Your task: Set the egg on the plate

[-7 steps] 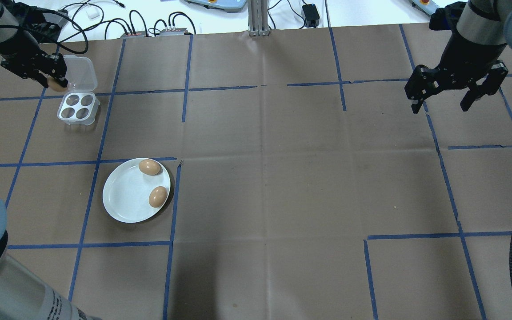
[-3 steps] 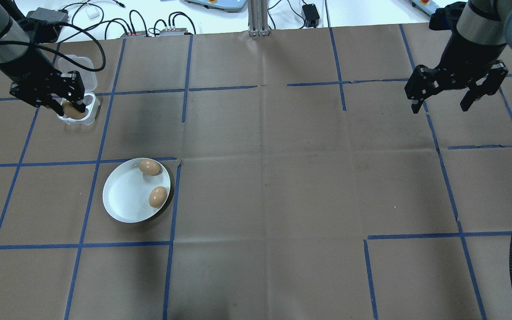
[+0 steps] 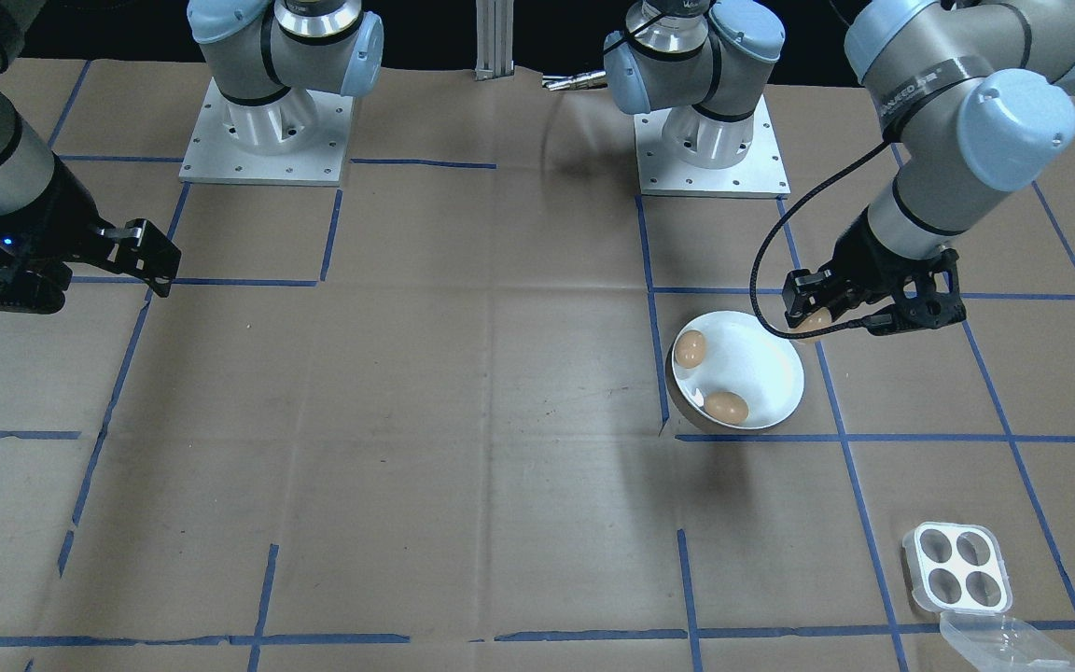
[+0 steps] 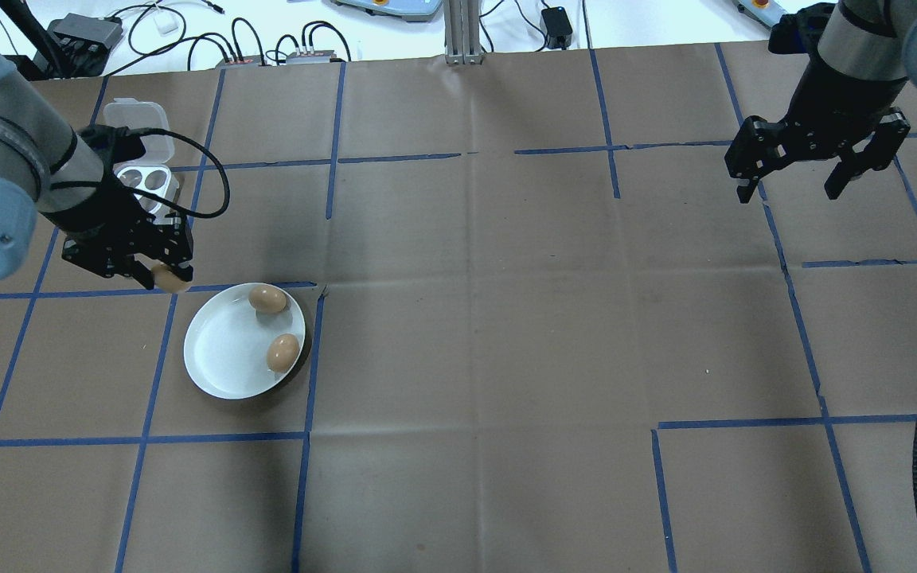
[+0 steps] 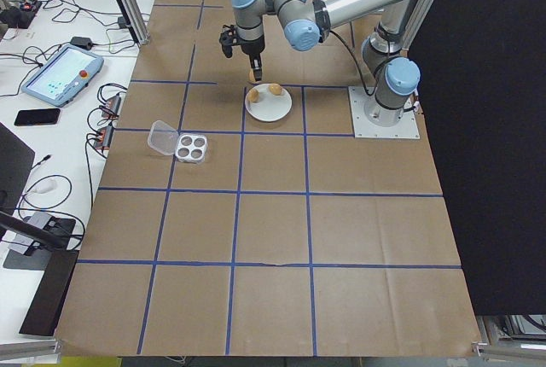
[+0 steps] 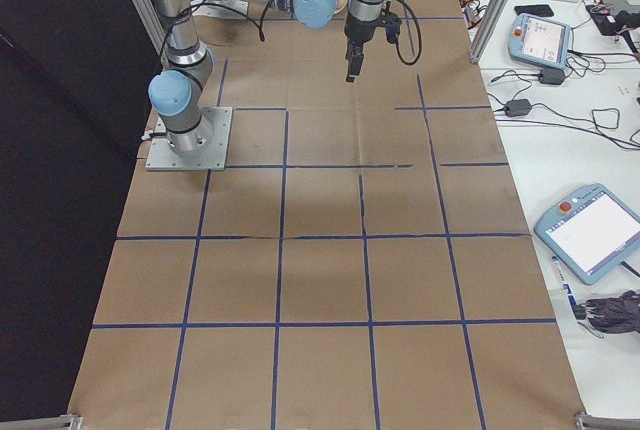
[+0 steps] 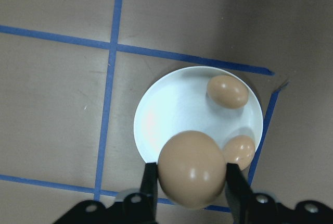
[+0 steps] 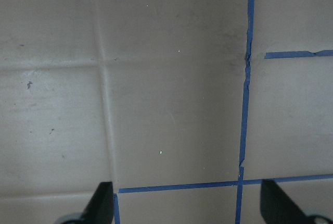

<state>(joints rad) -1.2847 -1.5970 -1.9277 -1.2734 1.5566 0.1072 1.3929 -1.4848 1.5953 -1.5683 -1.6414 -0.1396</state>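
1. Left gripper (image 7: pixel 190 179): fingers clamped on a brown egg (image 7: pixel 191 168), held above the table just beside the plate's rim.
2. Plate (image 4: pixel 224 354): two eggs (image 4: pixel 267 299) lie inside, apart.
3. Egg tray (image 3: pixel 957 567): four cups vacant.
4. Right gripper (image 4: pixel 793 185): fingers spread, holding nothing, well apart.

A brown-papered table (image 4: pixel 474 318) gridded with blue tape (image 4: pixel 337 103) — at frame left lie the plate (image 4: pixel 224 354), an egg tray (image 4: pixel 146 180) and its clear lid (image 4: pixel 136 119).
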